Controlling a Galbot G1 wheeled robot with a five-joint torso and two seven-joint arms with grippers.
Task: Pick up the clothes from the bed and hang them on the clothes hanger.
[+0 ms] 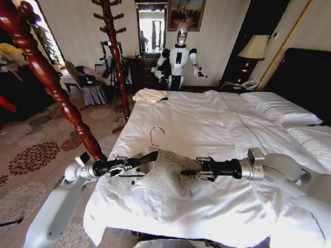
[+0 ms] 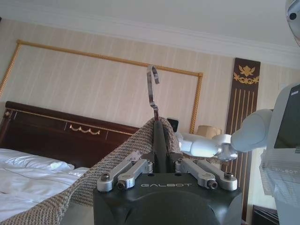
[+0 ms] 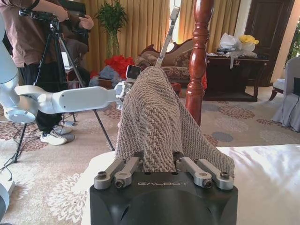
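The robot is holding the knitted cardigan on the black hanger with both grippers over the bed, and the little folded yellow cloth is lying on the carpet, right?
Not quite. The head view shows the folded cream-yellow cloth lying on the bed, near its far corner, not on the carpet. The rest holds: the left gripper and the right gripper hold the cardigan on the hanger over the bed.

"GALBOT" on left end effector (image 2: 165,159), right end effector (image 3: 159,161)
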